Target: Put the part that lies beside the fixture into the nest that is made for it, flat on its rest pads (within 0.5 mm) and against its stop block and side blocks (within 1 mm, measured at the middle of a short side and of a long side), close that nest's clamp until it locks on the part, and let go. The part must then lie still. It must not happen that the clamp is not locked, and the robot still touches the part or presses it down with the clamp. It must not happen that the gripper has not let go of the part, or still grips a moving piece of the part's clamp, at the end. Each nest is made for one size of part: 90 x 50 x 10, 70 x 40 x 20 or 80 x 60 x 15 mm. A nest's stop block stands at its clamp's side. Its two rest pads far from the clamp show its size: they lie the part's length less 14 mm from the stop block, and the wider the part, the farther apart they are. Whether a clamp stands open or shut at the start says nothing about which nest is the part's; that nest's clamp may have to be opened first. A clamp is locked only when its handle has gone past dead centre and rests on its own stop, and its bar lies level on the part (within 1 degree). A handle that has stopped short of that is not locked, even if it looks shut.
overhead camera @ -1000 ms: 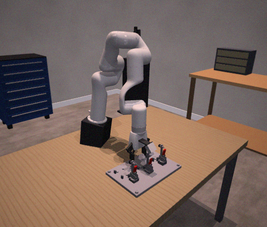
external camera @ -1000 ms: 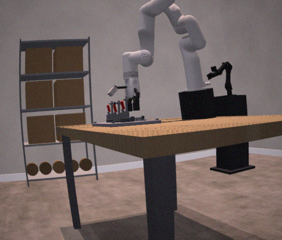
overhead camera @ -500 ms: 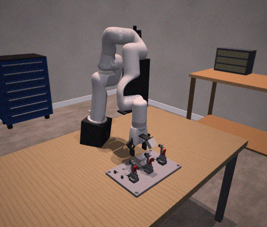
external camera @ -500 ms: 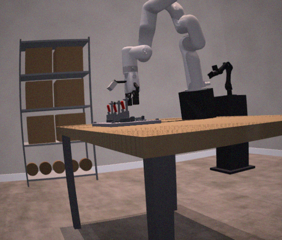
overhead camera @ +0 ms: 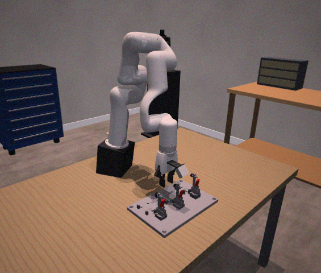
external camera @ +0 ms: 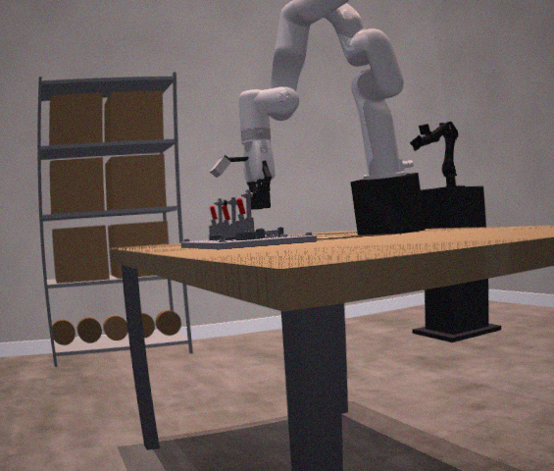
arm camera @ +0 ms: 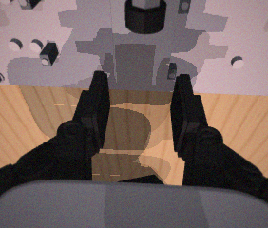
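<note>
My pincer (arm camera: 141, 90) hangs a little above the table (overhead camera: 51, 220), fingers pointing straight down and half spread, gripping nothing; between them I see only wood grain and my own shadow. Just ahead of my fingertips begins the grey plate (overhead camera: 195, 210), and on it, close in front of me, lies a dark grey block (overhead camera: 163, 194) that I take to be the part, flat on the plate in front of the middle clamp (overhead camera: 181, 194). Whether it touches the blocks round it I cannot tell. Another clamp (overhead camera: 162, 203) stands to one side of that one and a third clamp (overhead camera: 197, 182) to the other, all three with red handles raised. Far off behind me stands a blue drawer cabinet (overhead camera: 25, 102), its drawers shut. Well apart on the other side, a small dark drawer box (overhead camera: 280, 73) sits on a side table (overhead camera: 301, 98), also shut. Beyond the plate a shelf rack (external camera: 104, 83) holds brown boxes (external camera: 76, 119) on three levels and a row of brown rolls (external camera: 89, 329) at the bottom.
</note>
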Robot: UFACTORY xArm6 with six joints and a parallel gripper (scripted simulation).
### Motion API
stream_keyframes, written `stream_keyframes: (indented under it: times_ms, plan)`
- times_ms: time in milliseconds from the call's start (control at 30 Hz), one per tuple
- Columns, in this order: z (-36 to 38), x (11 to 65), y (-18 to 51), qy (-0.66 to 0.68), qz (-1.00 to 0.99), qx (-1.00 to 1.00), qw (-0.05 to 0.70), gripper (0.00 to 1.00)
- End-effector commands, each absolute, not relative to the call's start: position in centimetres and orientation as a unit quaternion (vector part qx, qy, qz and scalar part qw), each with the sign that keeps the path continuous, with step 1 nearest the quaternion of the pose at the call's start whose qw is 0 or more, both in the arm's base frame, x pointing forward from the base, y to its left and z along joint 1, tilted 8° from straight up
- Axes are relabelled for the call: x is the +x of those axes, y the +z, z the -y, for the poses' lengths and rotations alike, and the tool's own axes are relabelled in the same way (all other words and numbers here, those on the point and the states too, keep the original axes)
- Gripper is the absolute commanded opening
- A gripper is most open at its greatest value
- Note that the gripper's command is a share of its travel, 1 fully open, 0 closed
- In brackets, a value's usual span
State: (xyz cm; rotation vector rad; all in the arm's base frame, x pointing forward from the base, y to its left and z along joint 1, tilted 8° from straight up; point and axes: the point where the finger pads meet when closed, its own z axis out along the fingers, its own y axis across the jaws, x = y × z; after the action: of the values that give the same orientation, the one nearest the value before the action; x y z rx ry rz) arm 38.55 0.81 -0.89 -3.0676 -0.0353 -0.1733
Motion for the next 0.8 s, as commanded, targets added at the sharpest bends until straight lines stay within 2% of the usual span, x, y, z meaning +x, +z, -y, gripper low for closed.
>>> stream_keyframes:
  times_ms: [0, 433, 767]
  plan:
    - [-0.8, 38.6, 0.0, -0.058, 0.011, -0.998, 0.034, 0.47]
    - [-0.1, 37.5, 9.2, -0.058, 0.011, -0.998, 0.034, 0.47]
    - [-0.1, 37.5, 10.0, -0.058, 0.011, -0.998, 0.034, 0.47]
